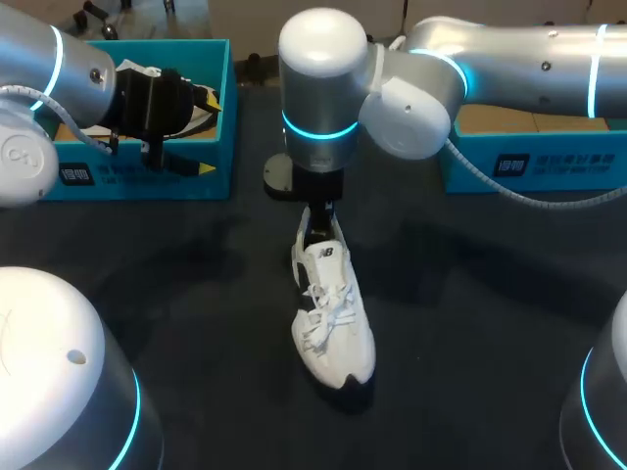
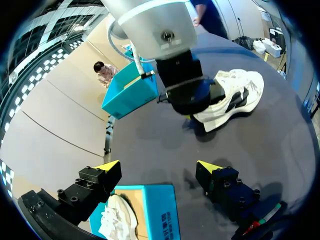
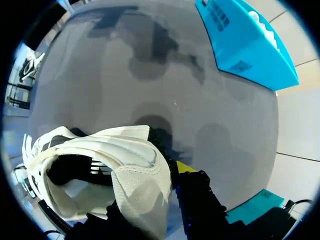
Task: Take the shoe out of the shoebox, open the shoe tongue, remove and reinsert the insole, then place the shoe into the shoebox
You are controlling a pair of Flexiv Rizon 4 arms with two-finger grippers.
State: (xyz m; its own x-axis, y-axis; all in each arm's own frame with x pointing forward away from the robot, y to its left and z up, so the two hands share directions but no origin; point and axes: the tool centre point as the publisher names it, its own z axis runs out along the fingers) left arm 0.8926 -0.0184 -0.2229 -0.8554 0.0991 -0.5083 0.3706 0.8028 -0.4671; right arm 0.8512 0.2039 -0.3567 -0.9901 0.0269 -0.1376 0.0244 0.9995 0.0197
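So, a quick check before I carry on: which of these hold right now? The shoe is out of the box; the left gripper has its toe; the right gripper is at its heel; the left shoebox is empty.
1. The white shoe is out of the box, standing on the table. True.
2. The left gripper holds the shoe's toe. False: it is open over the left shoebox with nothing between its fingers.
3. The right gripper is at the shoe's heel. True: it comes down on the heel collar and grips it.
4. The left shoebox is empty. False: a second shoe lies in it.
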